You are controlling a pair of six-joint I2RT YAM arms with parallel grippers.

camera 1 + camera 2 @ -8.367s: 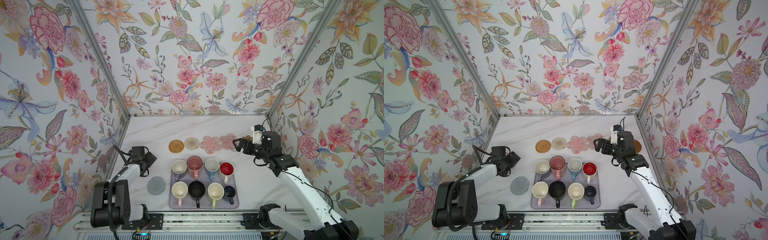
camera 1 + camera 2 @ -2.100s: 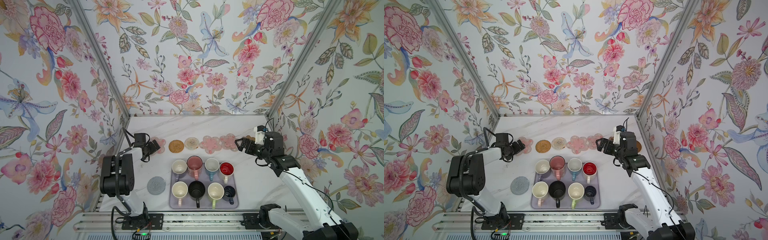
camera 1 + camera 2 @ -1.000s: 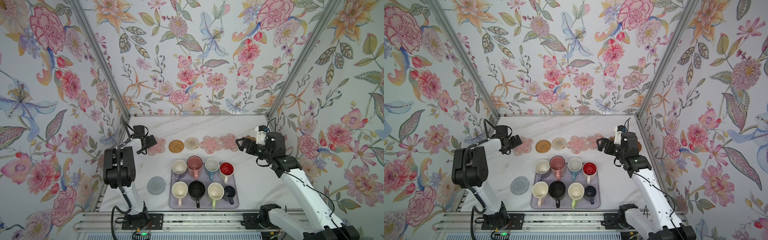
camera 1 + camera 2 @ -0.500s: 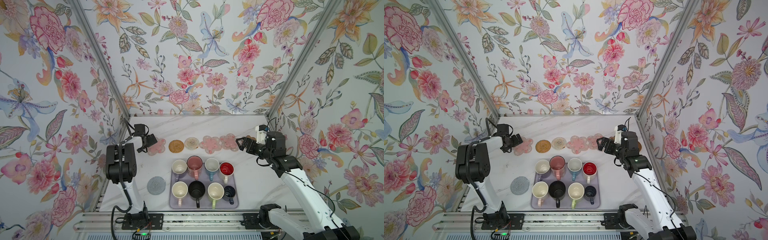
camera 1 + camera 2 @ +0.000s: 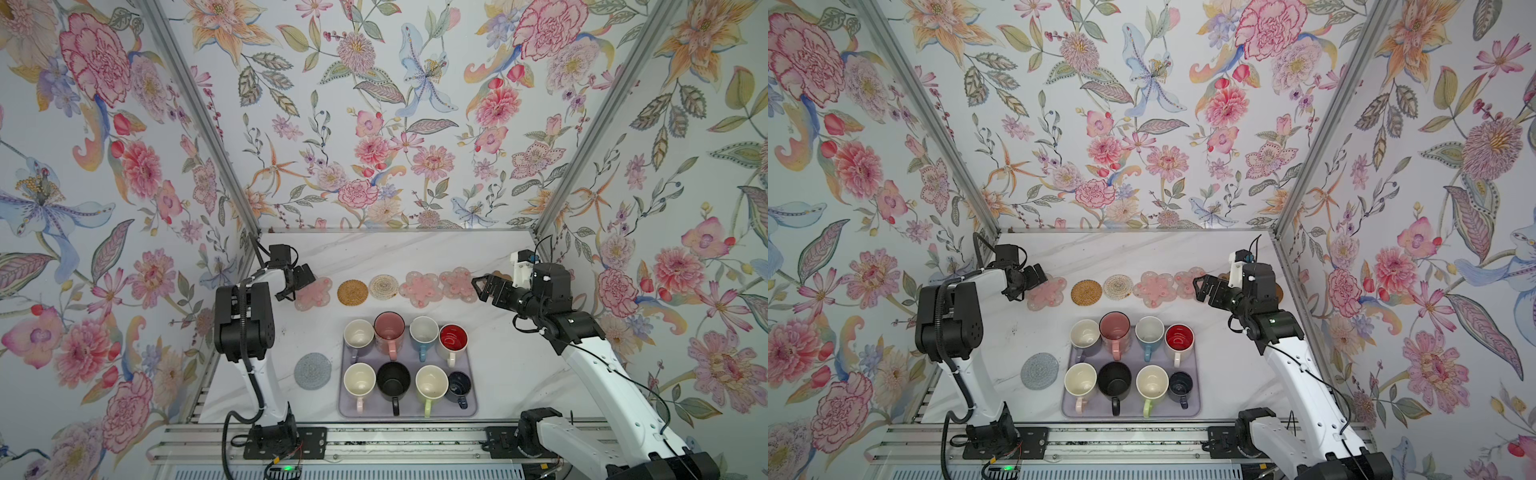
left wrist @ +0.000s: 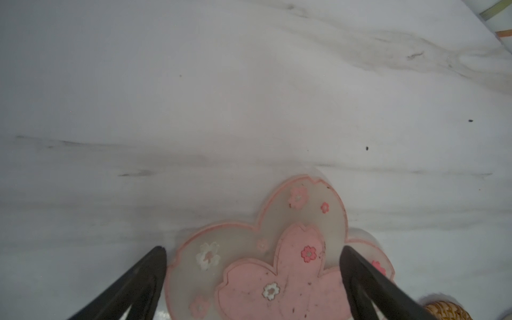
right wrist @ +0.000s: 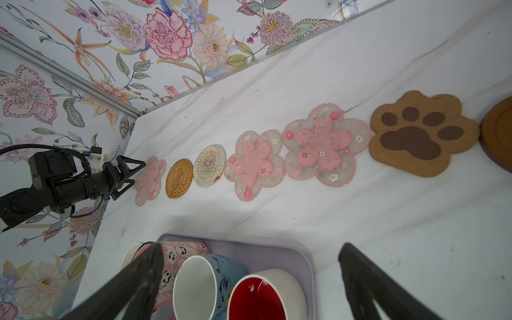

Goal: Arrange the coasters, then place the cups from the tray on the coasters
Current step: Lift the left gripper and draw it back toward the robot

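Close to the front edge of the tabletop, your lavender tray [image 5: 470, 409] held all eight mugs. In its near row, going from the left edge toward the right edge, stood the cream-pink mug [image 5: 359, 378], the black mug [image 5: 393, 379], the light green mug [image 5: 431, 380] and the small navy mug [image 5: 459, 383]. Behind them stood the lavender mug [image 5: 358, 333], the pink mug [image 5: 389, 327], the blue mug [image 5: 424, 330] and the white mug with red inside [image 5: 453, 337]. The grey knitted coaster [image 5: 312, 370] lay just left of the tray.

Farther back, a line of coasters ran across the tabletop. It went the left pink flower coaster [image 5: 318, 291], the rattan coaster [image 5: 352, 292], the beige woven coaster [image 5: 383, 286], the second pink flower coaster [image 5: 422, 289], the third pink flower coaster [image 5: 457, 282], the brown paw coaster [image 7: 421, 133], then the brown disc coaster [image 7: 498, 135] nearest the right edge.

Your left pincer [image 5: 302, 286] was wide open over the left pink flower coaster and held nothing. Your right pincer [image 5: 476, 289] was wide open and empty too, up above the tabletop by the third pink flower coaster.
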